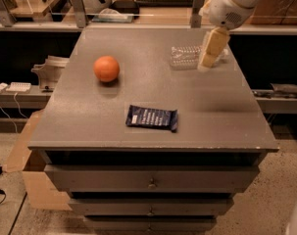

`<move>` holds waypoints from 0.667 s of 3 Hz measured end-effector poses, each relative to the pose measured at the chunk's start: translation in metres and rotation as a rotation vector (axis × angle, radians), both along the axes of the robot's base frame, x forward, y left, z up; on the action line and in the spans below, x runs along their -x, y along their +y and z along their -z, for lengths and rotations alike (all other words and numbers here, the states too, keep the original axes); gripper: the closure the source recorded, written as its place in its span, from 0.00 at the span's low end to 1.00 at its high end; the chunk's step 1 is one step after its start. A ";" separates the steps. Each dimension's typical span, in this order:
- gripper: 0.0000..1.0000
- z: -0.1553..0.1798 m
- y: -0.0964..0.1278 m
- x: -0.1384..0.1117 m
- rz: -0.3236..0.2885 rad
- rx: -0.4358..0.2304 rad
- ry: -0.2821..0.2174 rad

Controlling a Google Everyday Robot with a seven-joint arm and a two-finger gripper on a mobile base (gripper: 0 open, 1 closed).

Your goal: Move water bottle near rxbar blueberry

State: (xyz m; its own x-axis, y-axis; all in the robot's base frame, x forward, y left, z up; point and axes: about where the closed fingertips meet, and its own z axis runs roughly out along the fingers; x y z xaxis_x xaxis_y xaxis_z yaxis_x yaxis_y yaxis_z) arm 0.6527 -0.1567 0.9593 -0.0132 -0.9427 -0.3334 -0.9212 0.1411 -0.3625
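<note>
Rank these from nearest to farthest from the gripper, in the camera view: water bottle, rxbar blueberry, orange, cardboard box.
1. water bottle, beside the gripper, back right.
2. rxbar blueberry, front centre, and orange, left side: too close to call.
3. cardboard box, floor, lower left.

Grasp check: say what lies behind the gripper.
Behind the gripper, at the far right of the table, the water bottle lies on its side. The gripper covers its right part; contact cannot be seen.
</note>
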 end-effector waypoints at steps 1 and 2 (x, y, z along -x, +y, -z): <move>0.00 0.024 -0.003 -0.036 0.049 -0.011 -0.004; 0.00 0.042 -0.015 -0.063 0.117 -0.009 -0.009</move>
State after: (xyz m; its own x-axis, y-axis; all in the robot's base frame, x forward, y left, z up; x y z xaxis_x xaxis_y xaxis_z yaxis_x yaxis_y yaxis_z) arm 0.7162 -0.1719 0.9169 -0.1202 -0.9317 -0.3427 -0.8950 0.2511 -0.3688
